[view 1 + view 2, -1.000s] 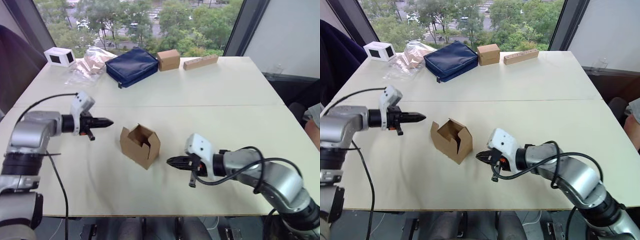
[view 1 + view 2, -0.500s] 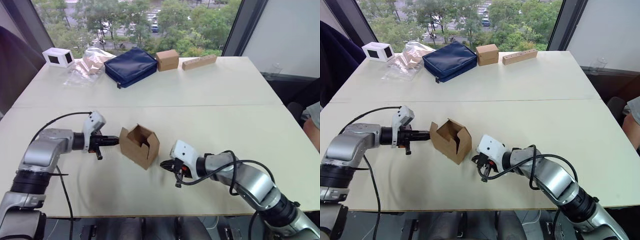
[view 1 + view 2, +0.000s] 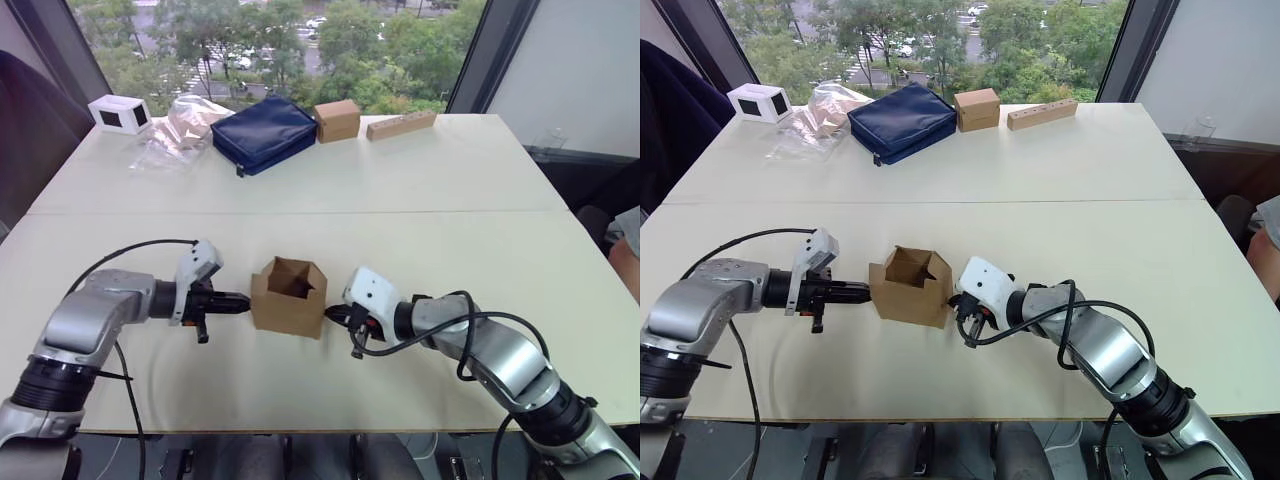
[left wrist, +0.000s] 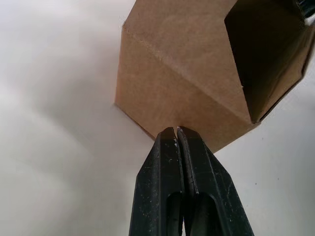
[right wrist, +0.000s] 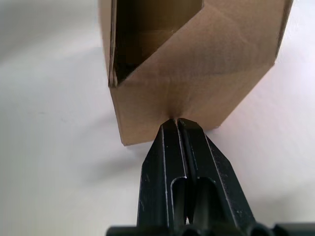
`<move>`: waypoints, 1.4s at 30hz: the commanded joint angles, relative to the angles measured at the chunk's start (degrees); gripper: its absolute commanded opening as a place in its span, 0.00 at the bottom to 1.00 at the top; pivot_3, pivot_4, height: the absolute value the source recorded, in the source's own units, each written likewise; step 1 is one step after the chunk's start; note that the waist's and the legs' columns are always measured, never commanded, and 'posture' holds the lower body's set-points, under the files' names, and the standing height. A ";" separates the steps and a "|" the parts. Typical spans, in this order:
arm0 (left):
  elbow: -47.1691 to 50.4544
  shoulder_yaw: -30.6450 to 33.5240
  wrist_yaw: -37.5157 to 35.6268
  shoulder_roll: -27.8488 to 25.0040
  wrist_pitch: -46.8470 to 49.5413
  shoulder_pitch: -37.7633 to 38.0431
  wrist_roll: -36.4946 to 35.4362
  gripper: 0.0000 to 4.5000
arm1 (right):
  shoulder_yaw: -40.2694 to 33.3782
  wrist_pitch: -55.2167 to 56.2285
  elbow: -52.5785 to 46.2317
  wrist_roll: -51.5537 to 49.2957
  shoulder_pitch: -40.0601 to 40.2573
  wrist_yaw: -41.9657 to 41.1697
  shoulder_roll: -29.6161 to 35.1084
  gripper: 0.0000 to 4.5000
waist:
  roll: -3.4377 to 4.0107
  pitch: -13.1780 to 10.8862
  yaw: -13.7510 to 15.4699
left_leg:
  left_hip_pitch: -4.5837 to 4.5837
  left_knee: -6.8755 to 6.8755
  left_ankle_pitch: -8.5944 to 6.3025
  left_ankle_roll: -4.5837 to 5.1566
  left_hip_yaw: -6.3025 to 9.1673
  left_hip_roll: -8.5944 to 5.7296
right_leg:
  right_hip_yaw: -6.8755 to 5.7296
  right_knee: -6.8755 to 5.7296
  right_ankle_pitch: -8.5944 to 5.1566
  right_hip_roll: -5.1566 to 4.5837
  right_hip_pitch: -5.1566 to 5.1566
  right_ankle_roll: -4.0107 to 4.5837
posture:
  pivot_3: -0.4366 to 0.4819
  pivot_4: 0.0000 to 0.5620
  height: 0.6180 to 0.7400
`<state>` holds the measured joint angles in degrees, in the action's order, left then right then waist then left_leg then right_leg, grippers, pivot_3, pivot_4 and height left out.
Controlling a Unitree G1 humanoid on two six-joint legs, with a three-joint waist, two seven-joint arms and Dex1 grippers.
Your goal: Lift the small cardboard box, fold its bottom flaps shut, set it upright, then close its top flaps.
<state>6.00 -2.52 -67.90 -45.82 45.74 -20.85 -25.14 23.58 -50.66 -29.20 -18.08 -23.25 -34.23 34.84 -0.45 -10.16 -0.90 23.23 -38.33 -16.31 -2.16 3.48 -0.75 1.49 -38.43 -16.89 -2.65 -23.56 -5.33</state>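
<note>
— So where is the small cardboard box (image 3: 288, 308)?

— Near the front middle of the tabletop (image 3: 430, 190), with its open end facing up and the raised top flaps (image 3: 293, 279) standing around the dark inside. I cannot tell whether it rests on the surface or sits just above it.

— And the pincers?

— One at each side. The left pincer (image 3: 245, 300) has its tip against the box's left wall, both fingers pressed together with nothing between them; the left wrist view shows the joined tips touching a cardboard edge. The right pincer (image 3: 331, 315) does the same on the opposite wall, fingers together and tip touching the cardboard, as the right wrist view shows. So the box is squeezed between two closed tips rather than gripped by either.

— Anything else on the tabletop?

— Well apart, along the far edge: a navy pouch (image 3: 264, 132), a smaller brown box (image 3: 337, 119) just beside it, a long cardboard bar (image 3: 401, 124), a crumpled clear plastic bag (image 3: 181, 128), and a white box (image 3: 119, 113) at the far left corner.
</note>
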 commanded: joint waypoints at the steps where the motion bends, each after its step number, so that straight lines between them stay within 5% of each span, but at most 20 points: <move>1: 2.95 -1.41 1.10 1.10 -0.36 0.76 -0.76 0.01 | -1.50 1.26 -0.88 0.80 -0.66 -0.07 -0.77 0.00 | 0.00 0.00 0.01 | 0.00 0.00 0.00 0.00 0.00 0.00 | 0.00 0.00 0.00 0.00 0.00 0.00 | 0.48 0.27 1.00; 18: 1.56 -3.55 3.56 2.18 -4.06 2.51 1.34 0.01 | -0.44 1.94 -1.05 4.38 1.68 -1.67 -0.61 0.00 | 0.00 0.00 0.07 | -0.01 0.00 0.00 0.00 0.00 0.00 | 0.00 0.01 0.00 -0.01 0.02 0.00 | 0.48 0.27 1.00; 26: 0.83 5.90 6.64 2.07 -13.55 3.08 0.36 0.01 | -5.03 1.39 -4.64 2.24 2.85 -5.12 3.03 0.00 | 0.00 0.00 0.07 | -0.01 0.01 0.00 0.00 0.01 0.01 | 0.00 0.02 0.00 -0.01 0.01 0.00 | 0.48 0.27 1.00; 30: -0.14 7.15 -1.49 -3.85 -5.46 1.07 -5.82 0.01 | -10.49 3.07 -4.87 0.08 3.53 -8.73 6.98 0.00 | 0.00 0.00 0.05 | -0.02 0.03 0.00 0.00 0.01 0.03 | -0.01 0.08 0.00 -0.01 0.03 0.00 | 0.48 0.27 1.00; 36: -5.59 6.79 -0.44 -1.13 -3.34 -7.51 -7.86 0.01 | -19.93 3.20 -2.54 -8.62 -1.03 -11.07 3.34 0.00 | 0.00 0.00 0.13 | -0.08 0.03 0.00 0.01 0.01 0.00 | -0.07 0.11 0.00 0.01 0.16 0.00 | 0.48 0.27 1.00; 42: -1.38 3.17 -1.28 0.88 -2.13 -8.86 -8.33 0.01 | -17.41 3.66 -0.42 -8.33 -3.83 -9.66 0.17 0.00 | 0.00 0.00 -0.13 | -0.09 0.08 -0.01 0.02 0.00 0.02 | -0.03 0.10 0.00 0.01 0.11 0.00 | 0.48 0.27 1.00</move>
<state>2.61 0.58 -68.51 -44.40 43.27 -29.05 -32.51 5.95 -47.98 -29.04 -26.05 -26.12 -44.41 35.78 -0.45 -10.16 -1.03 23.15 -38.25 -16.32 -2.15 3.48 -0.73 1.46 -38.33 -16.89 -2.64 -23.45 -5.33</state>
